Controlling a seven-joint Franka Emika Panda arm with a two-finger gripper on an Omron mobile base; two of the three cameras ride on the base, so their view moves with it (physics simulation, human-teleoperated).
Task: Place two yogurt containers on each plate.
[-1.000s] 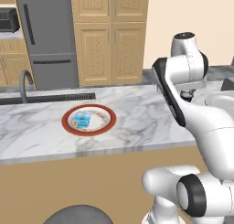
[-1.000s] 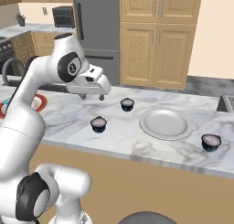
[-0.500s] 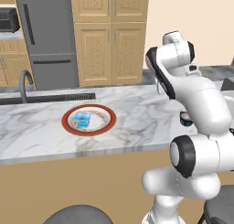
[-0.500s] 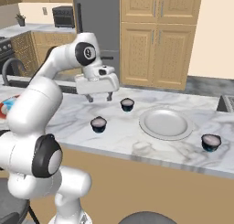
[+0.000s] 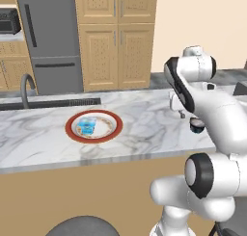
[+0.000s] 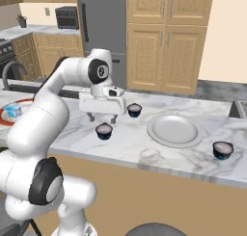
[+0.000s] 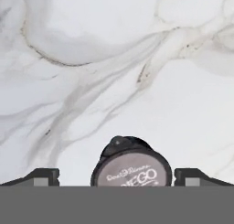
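Note:
A dark yogurt container point(image 7: 131, 166) with a grey printed lid sits on the marble between my fingertips point(image 7: 43, 176), which stand wide apart. My open gripper point(image 6: 102, 117) hovers just above this container point(image 6: 104, 131), holding nothing. In the left base view the gripper point(image 5: 185, 116) hangs over the same cup point(image 5: 197, 125). A second dark container point(image 6: 134, 110) stands just behind, and a third point(image 6: 222, 150) sits at the right. A red-rimmed plate point(image 5: 94, 126) holds a pale blue container point(image 5: 87, 126). A pale plate point(image 6: 174, 130) lies bare.
A sink with a curved faucet point(image 5: 26, 88) lies at the counter's back left. The fridge point(image 5: 50, 37) and wooden cabinets point(image 5: 118, 37) stand behind the counter. The counter's front edge point(image 6: 144, 163) runs close below the nearest dark cup.
The arm has swung right and down, so the gripper now hangs low over the nearest dark yogurt container. Its jaws have stayed open. Plates and cups have not moved.

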